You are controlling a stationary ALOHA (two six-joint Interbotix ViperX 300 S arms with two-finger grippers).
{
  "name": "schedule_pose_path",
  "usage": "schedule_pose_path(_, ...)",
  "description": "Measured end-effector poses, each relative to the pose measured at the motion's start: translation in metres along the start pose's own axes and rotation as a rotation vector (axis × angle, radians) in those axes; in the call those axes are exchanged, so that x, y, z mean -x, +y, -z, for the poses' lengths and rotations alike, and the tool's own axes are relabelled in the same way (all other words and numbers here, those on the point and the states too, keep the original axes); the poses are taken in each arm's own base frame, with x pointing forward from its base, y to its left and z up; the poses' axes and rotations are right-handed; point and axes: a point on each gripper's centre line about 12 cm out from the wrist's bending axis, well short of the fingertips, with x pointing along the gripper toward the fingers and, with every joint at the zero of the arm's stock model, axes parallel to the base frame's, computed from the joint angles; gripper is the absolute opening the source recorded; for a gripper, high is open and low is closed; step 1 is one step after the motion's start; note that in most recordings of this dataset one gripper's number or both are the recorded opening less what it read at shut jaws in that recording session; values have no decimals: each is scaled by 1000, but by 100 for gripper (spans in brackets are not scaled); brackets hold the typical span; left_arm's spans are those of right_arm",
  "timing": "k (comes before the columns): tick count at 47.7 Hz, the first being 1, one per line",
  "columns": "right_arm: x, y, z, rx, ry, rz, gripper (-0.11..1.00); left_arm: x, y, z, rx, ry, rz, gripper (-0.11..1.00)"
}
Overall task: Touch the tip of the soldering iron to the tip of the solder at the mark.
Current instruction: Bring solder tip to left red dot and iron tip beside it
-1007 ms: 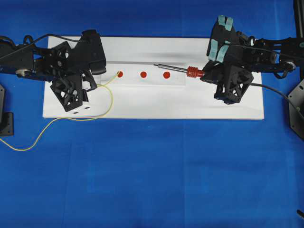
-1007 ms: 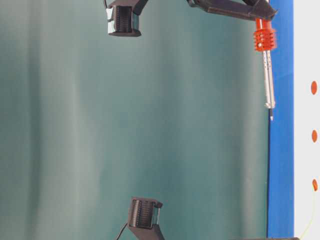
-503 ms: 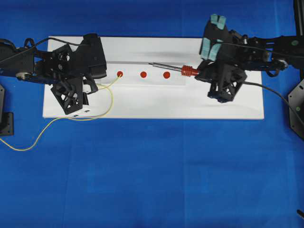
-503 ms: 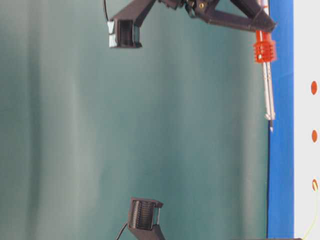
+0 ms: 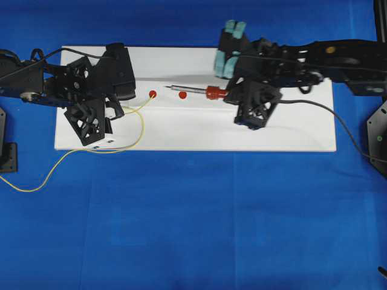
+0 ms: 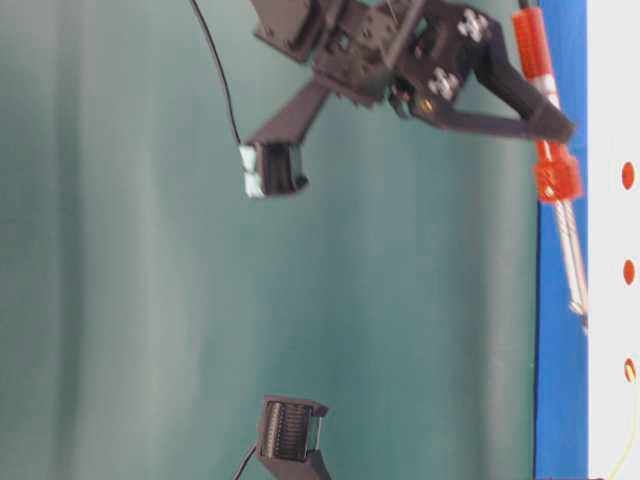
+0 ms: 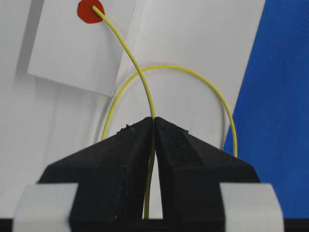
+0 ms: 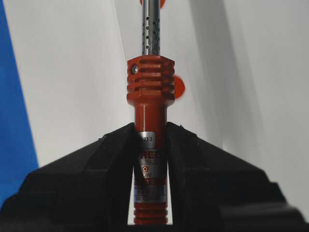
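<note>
While solder (image 7: 126,50) was pinched by left gripper (image 7: 153,126) at mark (image 7: 88,11), soldering iron (image 5: 192,92), clamped in right gripper (image 8: 150,140), was short of it; contact remained to be made.

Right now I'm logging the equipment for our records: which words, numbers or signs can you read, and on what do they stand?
"23 3": on the white label of the soldering iron, right wrist view.
"RED" or similar: red letters below it, edges hidden by the right tool.
"W" and lower lines of that label: too blurred to read.
Small dark marks on the white board: too small to read.
</note>
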Motion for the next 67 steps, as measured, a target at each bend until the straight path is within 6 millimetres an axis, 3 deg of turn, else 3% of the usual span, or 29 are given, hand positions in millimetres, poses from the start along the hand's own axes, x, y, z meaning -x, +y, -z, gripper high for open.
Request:
schedule_pose_path(18, -20, 6, -10, 12, 20, -3, 6, 0, 0, 0, -2, 0, -1, 2)
schedule_pose_path(67, -21, 7, -8, 17, 31, -1, 6, -1, 4, 7, 14, 24, -8, 2)
